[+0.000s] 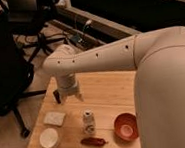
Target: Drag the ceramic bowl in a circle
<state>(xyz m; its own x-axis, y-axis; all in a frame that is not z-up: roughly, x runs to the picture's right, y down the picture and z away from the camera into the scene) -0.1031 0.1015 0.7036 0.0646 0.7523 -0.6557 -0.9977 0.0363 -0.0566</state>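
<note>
From my seat a good deal is blocked: my own arm (134, 53), a fat, smooth, pale shell, covers the right side of the wooden table (108, 89), and the table's near edge is cut off at the bottom of the view. The gripper (68, 98) hangs from the wrist, pointing down over the table's far-left part; its fingers (57, 96) stand apart with nothing between them (the tips are dim against the wood).

The ceramic bowl (125, 126) is round and glossy orange-red with a paler bottom inside; it sits well apart from the gripper, nearer the camera and toward the picture's right, just beside the arm's shell; nothing touches it. Just on the camera side of the gripper lies a flat, whitish, squarish thing (55, 118) that I cannot identify; nearer the camera again sits a small white bowl (49, 138). Between the gripper and the ceramic bowl stands a small pale upright container (88, 120), its label unreadable; a dark red elongated object (93, 141) lies just on the camera side of that container.
</note>
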